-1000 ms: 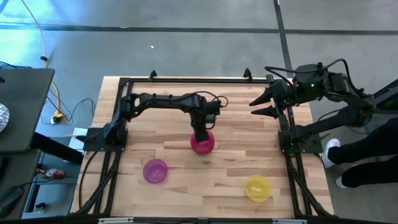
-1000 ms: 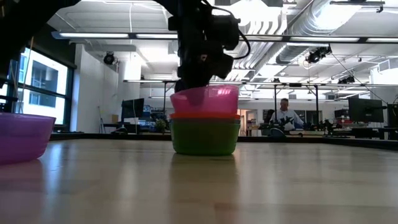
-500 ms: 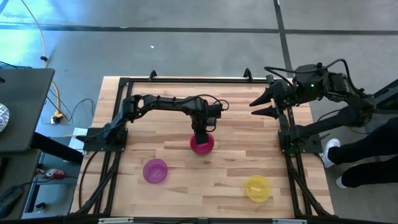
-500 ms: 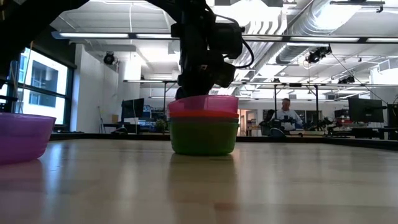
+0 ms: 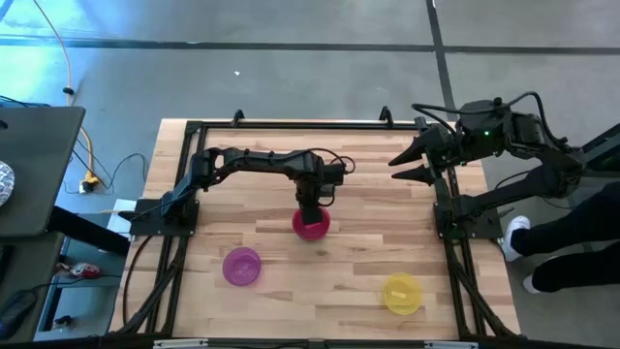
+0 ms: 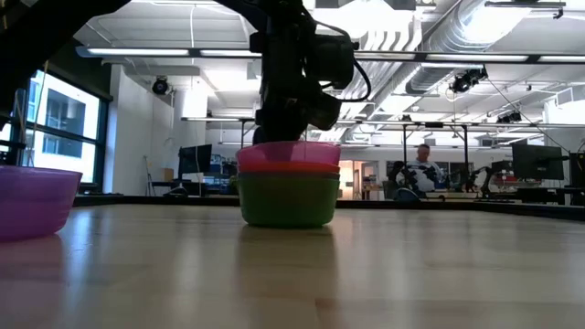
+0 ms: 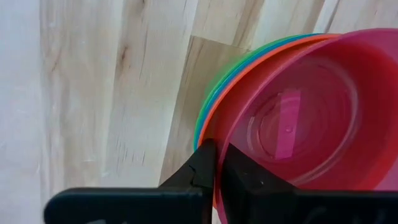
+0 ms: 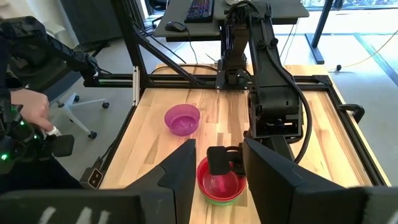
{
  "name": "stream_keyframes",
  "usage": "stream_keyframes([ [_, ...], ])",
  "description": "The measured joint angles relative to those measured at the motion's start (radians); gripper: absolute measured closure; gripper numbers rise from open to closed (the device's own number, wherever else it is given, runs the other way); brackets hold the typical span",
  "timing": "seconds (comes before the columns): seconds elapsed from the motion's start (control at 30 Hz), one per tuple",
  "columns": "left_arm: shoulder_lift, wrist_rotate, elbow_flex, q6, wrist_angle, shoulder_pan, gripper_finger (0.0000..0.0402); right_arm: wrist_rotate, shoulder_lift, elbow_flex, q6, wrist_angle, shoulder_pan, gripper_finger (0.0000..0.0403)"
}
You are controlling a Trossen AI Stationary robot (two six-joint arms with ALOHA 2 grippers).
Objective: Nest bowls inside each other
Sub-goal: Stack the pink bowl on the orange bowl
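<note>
A purple bowl (image 5: 241, 266) is seen alone toward the left front of the table (image 5: 368, 194), presumably left there to be added later. Near the table's middle a stack (image 6: 288, 185) has been built: a green bowl (image 6: 288, 199) at the bottom, a red rim (image 6: 288, 168) above it, and a pink bowl (image 5: 311, 224) seated on top. The left gripper (image 7: 216, 163) is held down at the stack's edge, its fingers pinched narrow on the pink bowl's rim; the grip appears kept so that the bowl can be settled squarely before release. Farther right and toward the front, a yellow bowl (image 5: 401, 293) lies well apart from the rest, also not yet nested. The right gripper (image 5: 407, 163) is parked past the table's right rear corner with its fingers partly open and nothing between them, evidently kept out of the way. From above, only the pink bowl is made out in the stack; the layers beneath are revealed by the low view, and thin green and bluish rims are shown at close range by the left wrist view. Whether a blue bowl is really buried there cannot be told. In the right wrist view the stack and the purple bowl are seen together, with a person's hand (image 8: 31, 115) at the table's side.
</note>
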Motion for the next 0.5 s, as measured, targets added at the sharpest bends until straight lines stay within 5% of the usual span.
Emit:
stream_keyframes([
  [0.5,0.0,-0.046,0.109,0.017,-0.016,-0.019,0.0249,-0.012,0.0,0.0,0.016,-0.012,0.0,0.0277],
])
